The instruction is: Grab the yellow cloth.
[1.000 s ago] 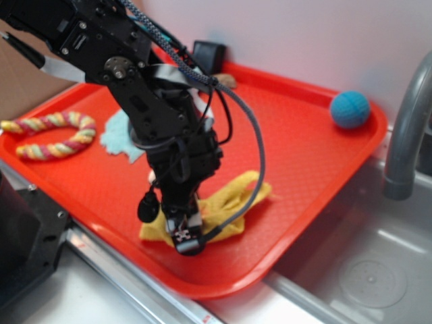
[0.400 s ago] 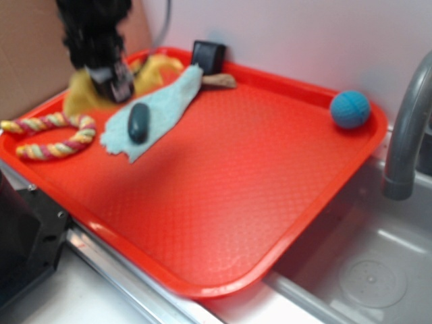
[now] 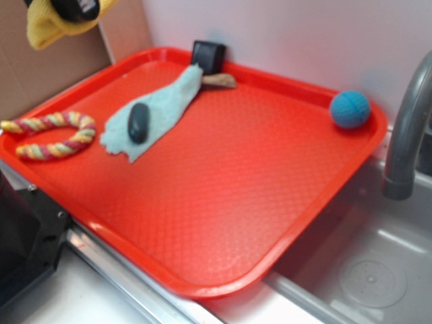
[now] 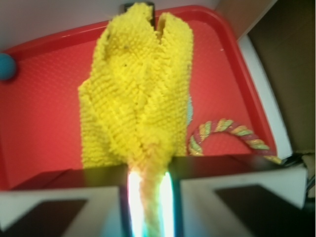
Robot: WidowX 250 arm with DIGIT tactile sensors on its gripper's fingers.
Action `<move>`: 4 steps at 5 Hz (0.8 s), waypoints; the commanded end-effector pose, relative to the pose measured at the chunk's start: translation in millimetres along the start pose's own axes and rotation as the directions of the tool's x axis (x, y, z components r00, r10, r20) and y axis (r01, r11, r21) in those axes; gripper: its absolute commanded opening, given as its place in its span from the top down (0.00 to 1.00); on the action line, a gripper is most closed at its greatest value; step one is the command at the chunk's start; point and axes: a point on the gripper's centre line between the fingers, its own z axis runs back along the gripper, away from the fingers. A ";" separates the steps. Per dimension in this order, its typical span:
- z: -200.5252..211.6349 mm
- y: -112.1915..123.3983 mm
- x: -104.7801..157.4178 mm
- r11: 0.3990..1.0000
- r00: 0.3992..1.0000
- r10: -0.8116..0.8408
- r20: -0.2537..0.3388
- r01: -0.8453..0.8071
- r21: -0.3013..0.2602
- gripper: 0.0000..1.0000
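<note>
my pincer [image 4: 148, 207]: closed tight on the yellow cloth [image 4: 138, 94] | cloth hangs at upper left, above the red tray [image 3: 223, 182]

yellow cloth [image 3: 47, 25] held aloft, red tray [image 3: 283, 182]

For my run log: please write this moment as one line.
tool: shut on yellow cloth | cloth: lifted, hanging above red tray | grab: done

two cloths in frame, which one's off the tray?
The yellow cloth: it hangs pinched in the gripper above the tray's back-left corner. The light blue cloth lies flat on the tray, a dark oval object on it.
</note>
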 end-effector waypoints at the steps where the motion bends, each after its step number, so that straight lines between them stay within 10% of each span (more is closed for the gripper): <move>1: 31.2 -2.7 -17.2 0.994 0.995 0.102 0.009 -0.102 0.035 1.00; 4: 32.8 -4.3 -18.8 0.995 0.996 0.086 0.017 -0.086 0.047 1.00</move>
